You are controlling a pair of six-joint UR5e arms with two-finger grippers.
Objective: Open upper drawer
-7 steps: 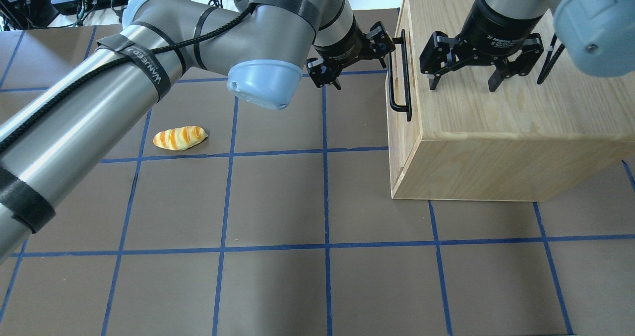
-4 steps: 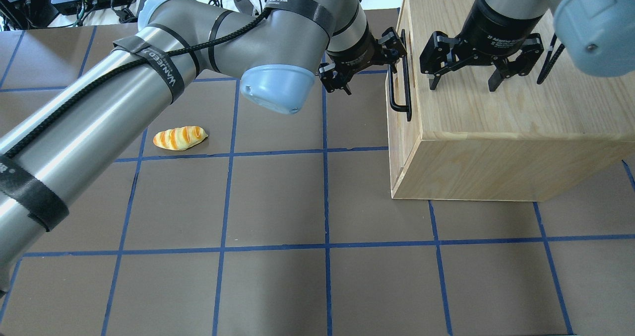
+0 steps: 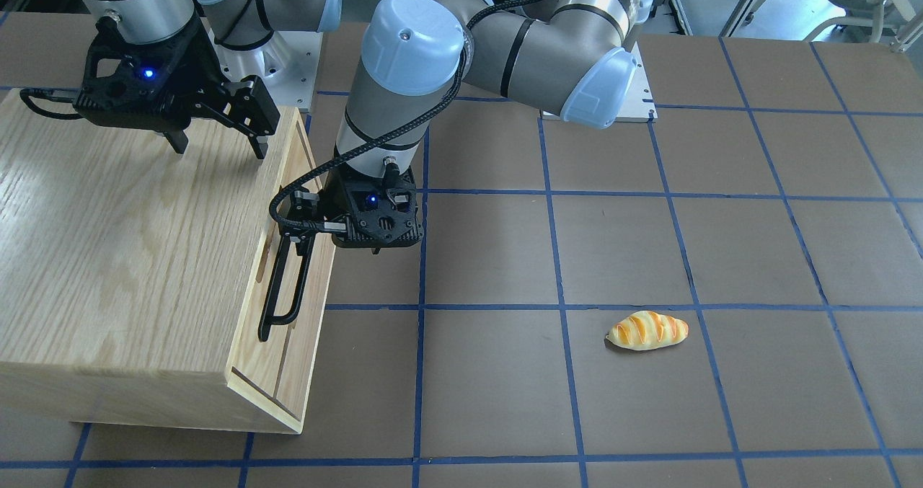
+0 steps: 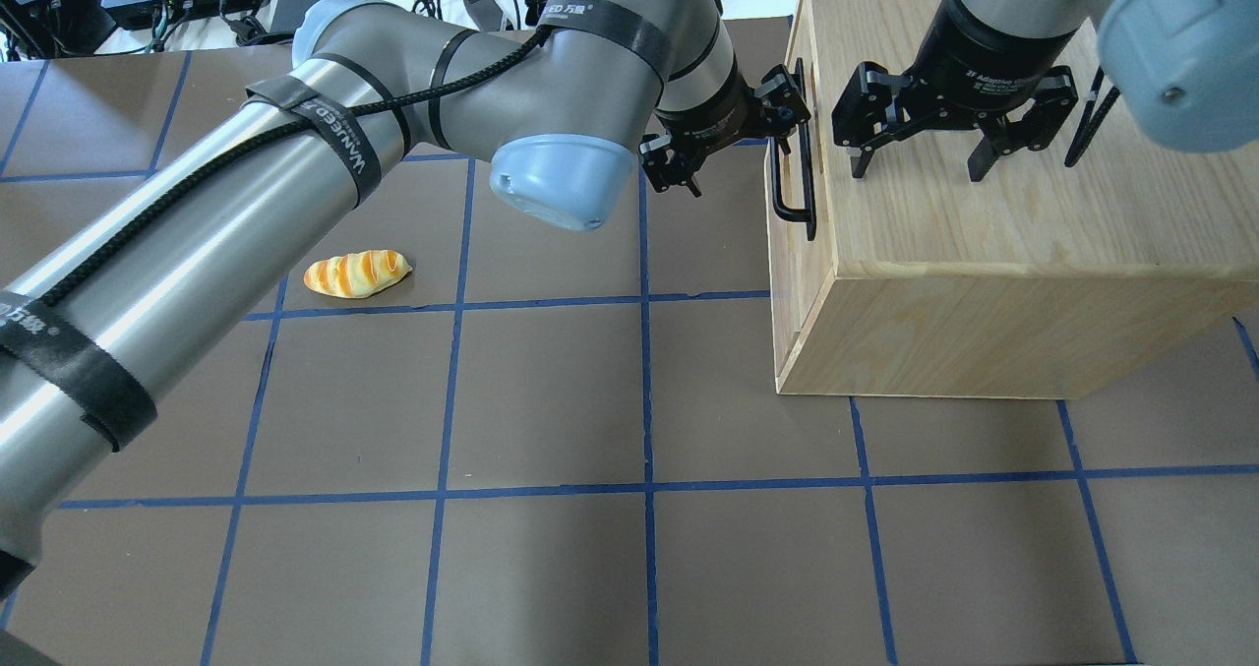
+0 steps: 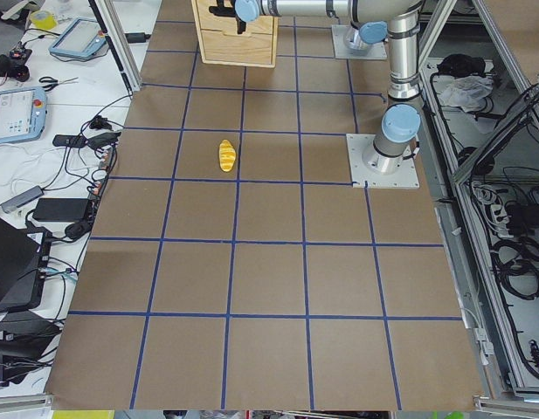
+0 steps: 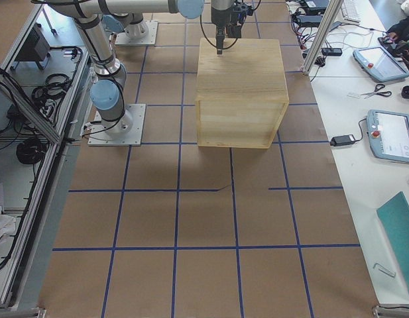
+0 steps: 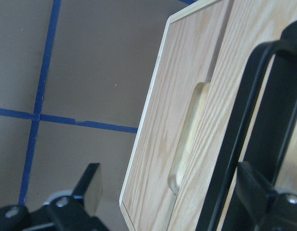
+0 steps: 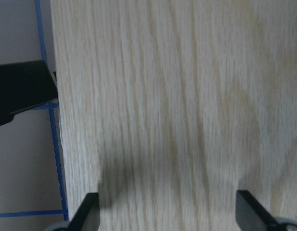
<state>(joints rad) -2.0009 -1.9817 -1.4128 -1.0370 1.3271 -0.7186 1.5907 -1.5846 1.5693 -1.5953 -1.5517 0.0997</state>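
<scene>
Exterior right view shows only the cabinet's (image 4: 984,253) back, and in the exterior left view the front is too small to read. The wrist view cuts off the near end of the handle (image 7: 230,149). In the overhead view one finger of the left gripper (image 7: 170,183) merges with the black bar, so contact cannot be judged. Left fingers are spread wide; the bar runs between them, just beside one finger. Right gripper (image 4: 920,166) hangs over the cabinet top, fingers also wide, holding nothing. The upper drawer (image 3: 258,355) is light oak with a long black bar handle and an oval slot (image 7: 187,134). It sits at the top of the cabinet front, flush and not pulled out. A toy bread loaf (image 4: 356,274) lies on the desk (image 4: 551,400), well apart.
</scene>
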